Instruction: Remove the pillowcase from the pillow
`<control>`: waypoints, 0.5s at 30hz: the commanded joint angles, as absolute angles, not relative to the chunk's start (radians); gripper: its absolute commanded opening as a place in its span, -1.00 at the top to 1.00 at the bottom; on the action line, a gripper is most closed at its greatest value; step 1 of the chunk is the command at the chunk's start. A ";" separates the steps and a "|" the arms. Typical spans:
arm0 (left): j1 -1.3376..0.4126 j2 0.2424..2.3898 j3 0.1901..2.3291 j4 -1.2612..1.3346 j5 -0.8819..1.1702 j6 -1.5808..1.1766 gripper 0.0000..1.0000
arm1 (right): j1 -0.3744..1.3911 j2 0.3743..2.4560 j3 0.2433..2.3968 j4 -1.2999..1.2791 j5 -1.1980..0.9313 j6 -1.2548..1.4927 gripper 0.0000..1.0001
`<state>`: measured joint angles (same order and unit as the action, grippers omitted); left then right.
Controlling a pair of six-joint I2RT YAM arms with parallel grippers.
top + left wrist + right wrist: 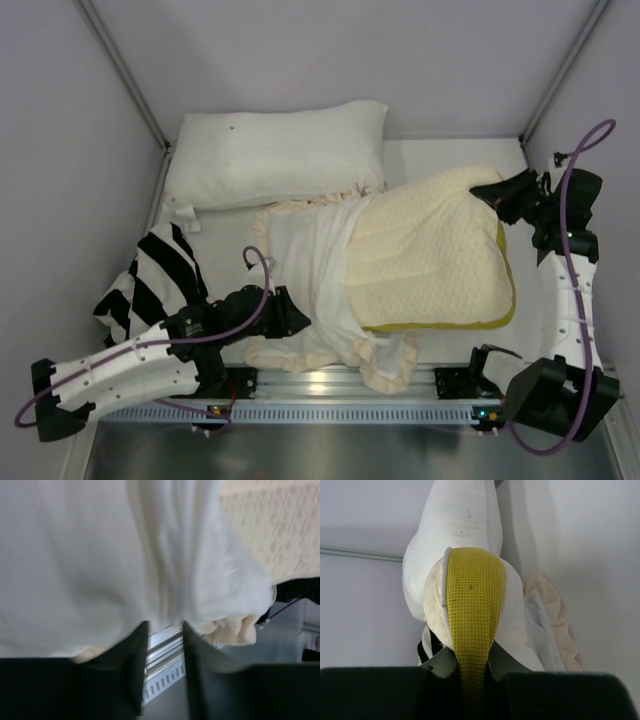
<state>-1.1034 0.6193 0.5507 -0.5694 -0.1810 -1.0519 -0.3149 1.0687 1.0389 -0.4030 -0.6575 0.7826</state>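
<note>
1. L gripper point(165, 630): partly open, at a gathered fold of pillowcase point(312, 262) on its white inner side. Creases run into narrow gap btwn fingers point(131, 652); rail point(330, 387) seen through gap lower down.
2. R gripper point(472, 661): clamped on pillow point(430, 255) at far-right corner, yellow piping point(472, 605) squeezed btwn both fingertips.
3. Pillow: across middle of table point(440, 155), R part bare and dimpled, L end inside pillowcase. Pillowcase bunched around that end, cream ruffle point(385, 365) spilling toward near rail.
4. Hidden: how far pillow's L end reaches inside, covered by cloth. Exact contact of L fingertips w/ fold also hard to make out, since left wrist view is blurred and almost filled by white cloth.
5. Cut off: R fingers in right wrist view, only tips showing above dark gripper body; pillow seen edge-on there, so its top face not visible.
6. Striped cloth point(150, 275): at table's L edge, partly under L arm point(130, 375).
7. Plain white pillow point(275, 150): at far side, just beside pillowcase ruffle.
</note>
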 commanded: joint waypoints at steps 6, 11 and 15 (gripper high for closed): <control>-1.112 0.756 0.627 -0.660 -0.176 -1.008 -0.98 | -0.362 1.091 1.049 -0.155 -0.615 0.821 1.00; -1.112 0.755 0.594 -0.660 -0.186 -1.034 -0.98 | -0.396 1.131 1.071 -0.150 -0.643 0.847 1.00; -1.112 0.742 0.565 -0.657 -0.207 -1.060 -0.98 | -0.399 1.123 1.074 -0.146 -0.644 0.850 1.00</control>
<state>-1.1080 0.7574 0.5865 -0.6521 -0.1799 -1.0355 -0.3698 1.1435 1.0088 -0.3119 -0.6739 0.8162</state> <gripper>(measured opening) 0.989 0.089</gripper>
